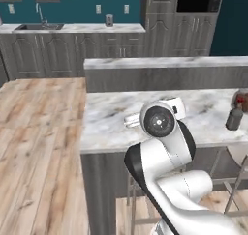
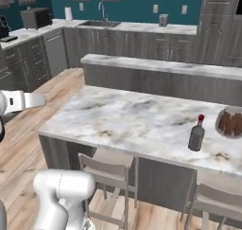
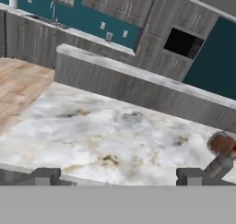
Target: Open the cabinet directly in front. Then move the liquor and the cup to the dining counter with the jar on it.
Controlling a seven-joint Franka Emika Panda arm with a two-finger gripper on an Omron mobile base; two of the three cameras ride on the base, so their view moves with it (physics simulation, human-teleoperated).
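The liquor point(image 2: 196, 133), a small greyish glass bottle with a red cap, stands upright on the dining counter point(image 2: 127, 115) toward its right end. Just behind it sits the jar point(image 2: 230, 121), squat and round with reddish-brown contents. In the hand view my gripper point(image 3: 117, 177) is open and empty, its fingertips point(image 3: 44, 176) spread wide over the counter's near edge. There the liquor point(image 3: 220, 163) and the jar point(image 3: 222, 144) lie at the far right. From the left base view the liquor point(image 1: 235, 118) stands well right of my arm. The cup and the cabinet are out of view.
A raised back ledge point(image 1: 164, 62) runs along the counter's far side. Stools point(image 2: 111, 172) stand under its near edge. Wooden floor point(image 1: 38, 132) stretches to the left. On the far wall are grey base cabinets, a sink point(image 2: 97, 23) and a built-in oven point(image 3: 182, 42).
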